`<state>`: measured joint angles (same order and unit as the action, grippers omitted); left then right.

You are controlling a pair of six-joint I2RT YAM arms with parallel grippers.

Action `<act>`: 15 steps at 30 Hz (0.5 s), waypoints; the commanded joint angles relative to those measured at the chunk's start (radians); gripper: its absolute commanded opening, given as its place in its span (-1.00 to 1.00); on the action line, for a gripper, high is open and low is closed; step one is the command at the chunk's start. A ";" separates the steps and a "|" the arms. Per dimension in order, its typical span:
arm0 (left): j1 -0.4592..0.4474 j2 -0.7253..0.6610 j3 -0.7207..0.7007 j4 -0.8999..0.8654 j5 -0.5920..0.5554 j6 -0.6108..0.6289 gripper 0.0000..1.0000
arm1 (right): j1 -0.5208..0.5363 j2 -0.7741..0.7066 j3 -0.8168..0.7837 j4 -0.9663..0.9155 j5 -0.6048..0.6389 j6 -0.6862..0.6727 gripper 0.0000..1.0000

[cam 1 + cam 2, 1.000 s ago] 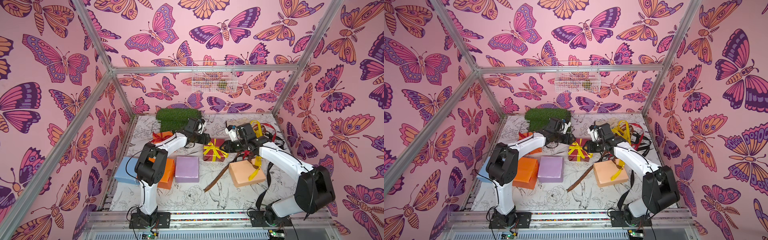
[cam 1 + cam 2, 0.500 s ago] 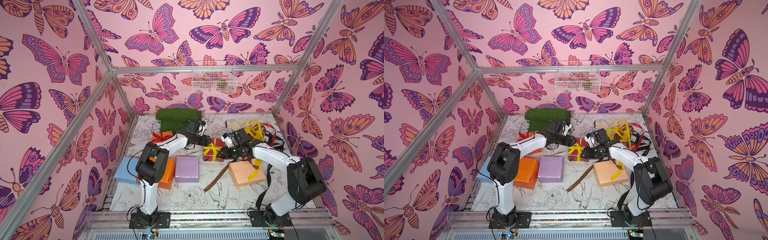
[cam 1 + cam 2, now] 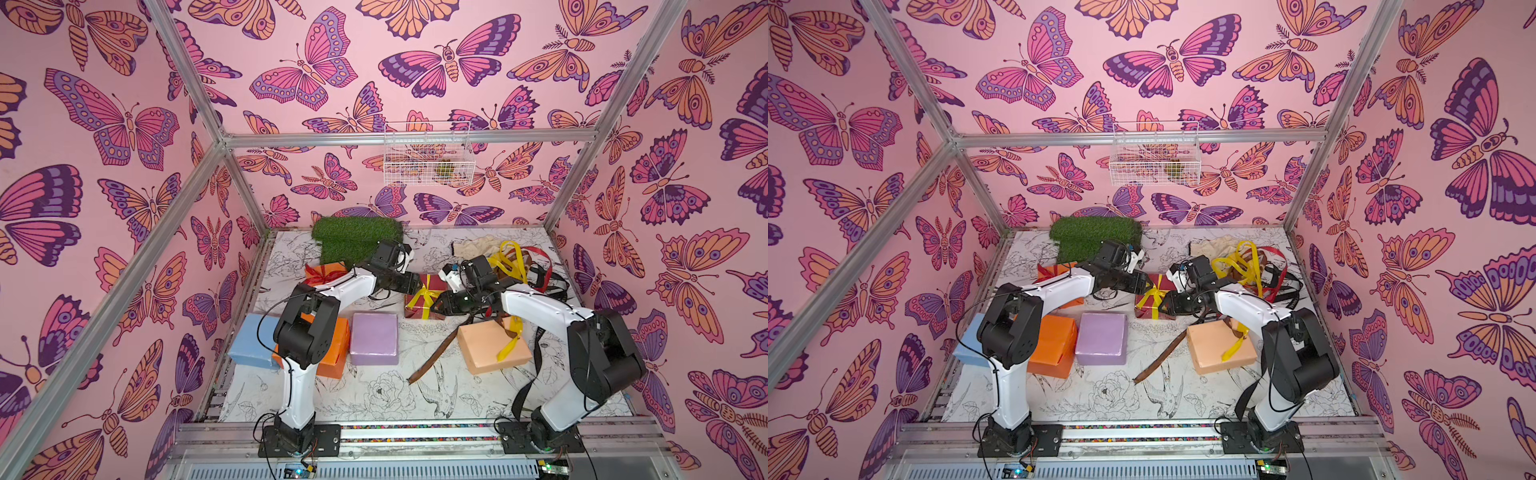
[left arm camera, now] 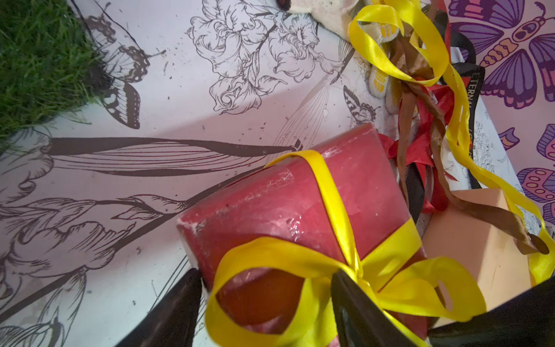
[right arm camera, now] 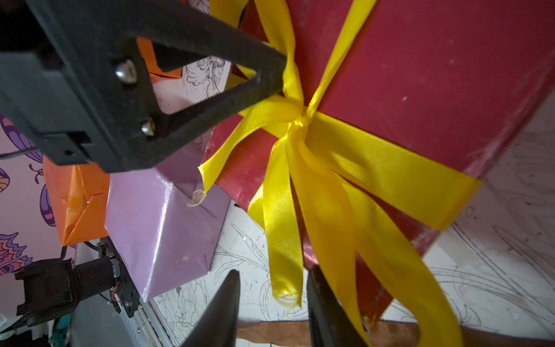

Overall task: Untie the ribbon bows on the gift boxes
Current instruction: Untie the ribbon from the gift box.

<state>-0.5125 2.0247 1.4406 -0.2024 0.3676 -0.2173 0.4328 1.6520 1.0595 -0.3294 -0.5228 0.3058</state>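
Note:
A dark red gift box [image 3: 434,282] tied with a yellow ribbon bow [image 3: 424,294] stands mid-table in both top views. My left gripper [image 4: 265,275] is open at the box's far side. One bow loop [image 4: 240,270] and a box corner lie between its fingers, and one fingertip [image 5: 270,75] touches the ribbon beside the knot. My right gripper [image 5: 274,272] is open at the near side, with a hanging yellow tail [image 5: 283,270] between its fingers, unpinched. An orange box [image 3: 318,276] with a red bow stands at the back left.
Pale blue [image 3: 249,345], orange [image 3: 338,345] and lilac [image 3: 374,338] boxes sit front left. A peach box [image 3: 482,353] carries loose yellow and brown ribbons [image 3: 436,359]. Loose ribbons [image 3: 519,262] pile up at the back right.
My right gripper has moved down at the dark red box's near side. The left arm has barely moved.

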 commanded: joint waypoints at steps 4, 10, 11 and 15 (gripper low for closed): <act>-0.002 0.032 -0.018 0.006 0.017 0.012 0.41 | 0.006 0.013 0.051 0.010 -0.020 -0.023 -0.21; -0.001 0.033 -0.023 0.008 0.015 0.009 0.39 | 0.006 0.043 0.076 -0.005 -0.040 -0.015 -0.23; -0.001 0.032 -0.025 0.008 0.015 0.009 0.39 | 0.006 0.044 0.073 0.002 -0.045 -0.010 -0.23; -0.001 0.034 -0.025 0.008 0.015 0.010 0.39 | 0.006 0.058 0.076 -0.003 -0.038 -0.009 -0.23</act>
<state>-0.5125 2.0373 1.4399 -0.2024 0.3676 -0.2173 0.4328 1.6905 1.1160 -0.3214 -0.5472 0.3058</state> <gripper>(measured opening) 0.695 0.387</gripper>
